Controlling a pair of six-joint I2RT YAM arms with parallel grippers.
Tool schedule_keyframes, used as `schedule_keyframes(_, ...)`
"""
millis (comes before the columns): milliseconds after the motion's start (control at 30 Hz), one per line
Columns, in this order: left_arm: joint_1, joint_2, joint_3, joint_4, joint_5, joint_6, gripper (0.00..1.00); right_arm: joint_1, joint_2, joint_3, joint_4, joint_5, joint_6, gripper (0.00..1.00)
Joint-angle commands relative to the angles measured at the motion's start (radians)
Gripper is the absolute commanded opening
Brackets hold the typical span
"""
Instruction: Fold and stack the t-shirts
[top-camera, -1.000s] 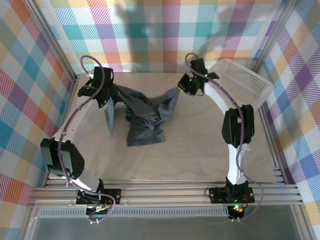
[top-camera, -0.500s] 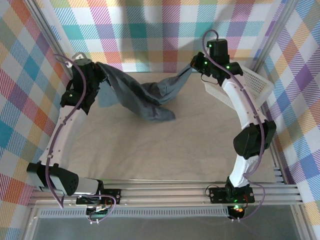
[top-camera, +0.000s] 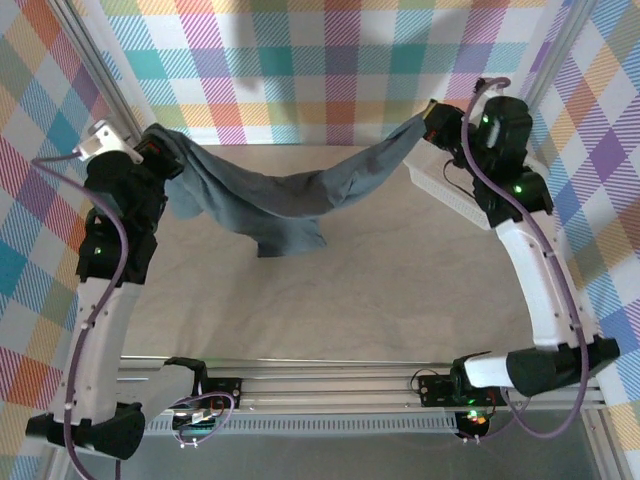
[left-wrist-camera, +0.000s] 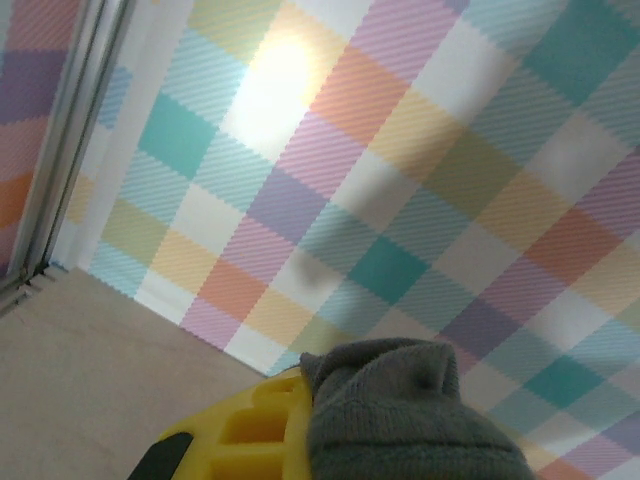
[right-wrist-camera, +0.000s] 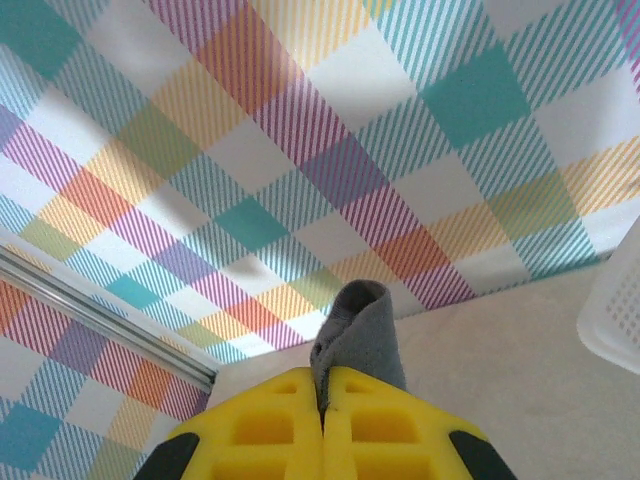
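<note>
Top external — t-shirt (top-camera: 300, 195) strung up, sagging

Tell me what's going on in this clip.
The two arms hold one dark blue-grey t-shirt strung between them above the table. The left gripper pinches one end and the right gripper the other, with the middle sagging. No fold is made yet, and the cloth is bunched rather than spread flat.
</note>
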Motion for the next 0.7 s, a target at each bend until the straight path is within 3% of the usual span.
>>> schedule_keyframes(0, 0.016, 0.0, 0.006, 0.075, -0.056, 0.014, 0.0, -0.021, -0.01, -0.023, 0.091, 0.06, -0.033, 0.0)
schedule_keyframes(133, 0.032, 0.151, 0.096, 0.001, -0.057, 0.017, 0.0, -0.036, 0.098, 0.028, 0.043, 0.033, -0.022, 0.0)
schedule_keyframes(267, 0.093, 0.403, 0.184, -0.027, -0.049, -0.026, 0.0, -0.038, 0.27, 0.096, 0.015, -0.04, -0.006, 0.0)
schedule_keyframes(400, 0.179, 0.695, 0.355, -0.125, 0.056, -0.12, 0.0, -0.038, 0.416, 0.169, -0.061, -0.113, 0.046, 0.0)
schedule_keyframes(467, 0.191, 0.81, 0.495, -0.25, 0.099, -0.128, 0.44, -0.038, 0.457, 0.19, -0.107, -0.151, 0.078, 0.0)
schedule_keyframes(500, 0.189, 0.861, 0.554, -0.327, 0.108, -0.12, 0.51, -0.037, 0.481, 0.205, -0.138, -0.182, 0.088, 0.0)
schedule_keyframes(567, 0.174, 0.88, 0.571, -0.422, 0.106, -0.104, 0.54, -0.034, 0.53, 0.234, -0.204, -0.248, 0.1, 0.0)
schedule_keyframes(667, 0.135, 0.763, 0.375, -0.44, 0.069, -0.075, 0.56, -0.029, 0.593, 0.255, -0.311, -0.316, 0.103, 0.0)
